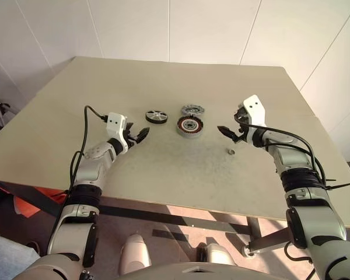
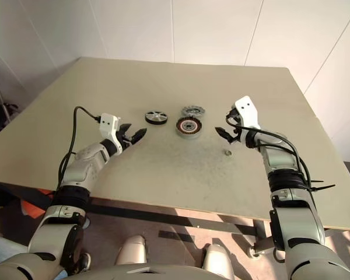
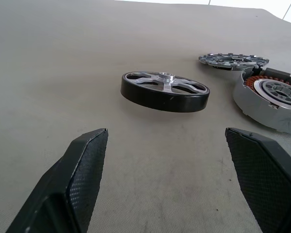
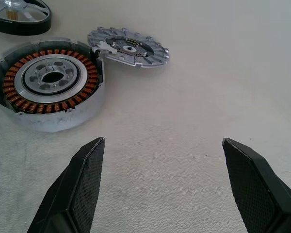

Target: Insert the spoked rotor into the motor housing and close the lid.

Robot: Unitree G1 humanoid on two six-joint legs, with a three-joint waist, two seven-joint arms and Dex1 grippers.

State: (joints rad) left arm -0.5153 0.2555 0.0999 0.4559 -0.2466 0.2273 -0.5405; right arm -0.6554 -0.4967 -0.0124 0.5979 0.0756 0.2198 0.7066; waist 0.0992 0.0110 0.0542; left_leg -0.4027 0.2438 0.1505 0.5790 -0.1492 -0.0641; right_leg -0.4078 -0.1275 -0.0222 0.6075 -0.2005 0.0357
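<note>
The spoked rotor [image 1: 156, 116] lies flat on the table, a black-rimmed wheel with silver spokes. To its right sits the motor housing [image 1: 190, 126], its copper-red windings facing up. The lid [image 1: 192, 109], a silver perforated disc, lies just behind the housing and touches it. My left gripper [image 1: 140, 135] hovers open a short way in front and to the left of the rotor [image 3: 165, 91], nothing between its fingers. Over on the right, my right gripper [image 1: 226, 132] stands open and empty beside the housing [image 4: 49, 89], pointing toward it.
A small silver ring-shaped part [image 1: 231, 151] lies on the table in front of my right gripper. The beige table [image 1: 181, 169] stretches wide around the parts, with its front edge near my arms.
</note>
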